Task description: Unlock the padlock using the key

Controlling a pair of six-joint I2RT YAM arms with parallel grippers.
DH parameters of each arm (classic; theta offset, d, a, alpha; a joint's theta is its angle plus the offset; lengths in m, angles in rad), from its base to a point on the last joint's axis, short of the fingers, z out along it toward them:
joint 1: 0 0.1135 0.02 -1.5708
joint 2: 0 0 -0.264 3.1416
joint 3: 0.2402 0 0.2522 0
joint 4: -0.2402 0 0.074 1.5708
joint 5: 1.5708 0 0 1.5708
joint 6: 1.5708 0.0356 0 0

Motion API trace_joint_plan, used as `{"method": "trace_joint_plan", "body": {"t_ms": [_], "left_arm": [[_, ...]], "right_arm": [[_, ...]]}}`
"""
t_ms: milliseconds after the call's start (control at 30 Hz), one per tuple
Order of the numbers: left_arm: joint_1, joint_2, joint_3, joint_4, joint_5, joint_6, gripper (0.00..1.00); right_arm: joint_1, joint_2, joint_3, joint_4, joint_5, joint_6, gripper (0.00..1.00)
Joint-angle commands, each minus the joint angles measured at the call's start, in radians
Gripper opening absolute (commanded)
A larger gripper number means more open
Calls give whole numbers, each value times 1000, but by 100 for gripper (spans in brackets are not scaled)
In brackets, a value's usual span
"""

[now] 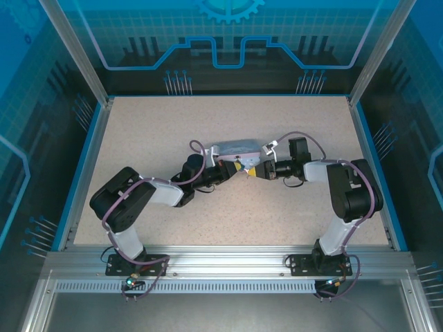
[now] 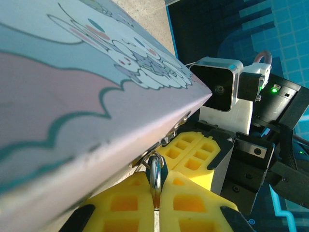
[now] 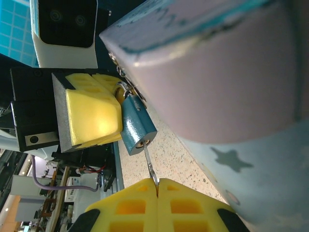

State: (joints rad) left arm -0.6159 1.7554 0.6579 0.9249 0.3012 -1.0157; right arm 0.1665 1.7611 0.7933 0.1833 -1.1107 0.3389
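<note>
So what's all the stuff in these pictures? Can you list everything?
Table: one, speckled beige, under everything.
Tin: one, pale blue and pink with cartoons, mid-table.
Padlock: one, blue, hanging at the tin's edge.
Key: one, silvery, tip in the padlock's keyhole.
Arms: two, black and white, reaching in from the near edge.
Left pincer: one, yellow, shut on the padlock.
Right pincer: one, yellow, shut on the key.
</note>
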Motion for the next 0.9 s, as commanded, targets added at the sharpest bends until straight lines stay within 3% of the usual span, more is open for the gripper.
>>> {"method": "trace_joint_plan", "body": {"t_ms": [0, 867], "left_arm": [[-37, -30, 8, 40, 180, 22, 0], [-47, -17, 29, 140, 157, -34, 0]], "right_arm": [[-18, 1, 48, 70, -4, -2, 0], [16, 81, 17, 192, 12, 75, 0]]}}
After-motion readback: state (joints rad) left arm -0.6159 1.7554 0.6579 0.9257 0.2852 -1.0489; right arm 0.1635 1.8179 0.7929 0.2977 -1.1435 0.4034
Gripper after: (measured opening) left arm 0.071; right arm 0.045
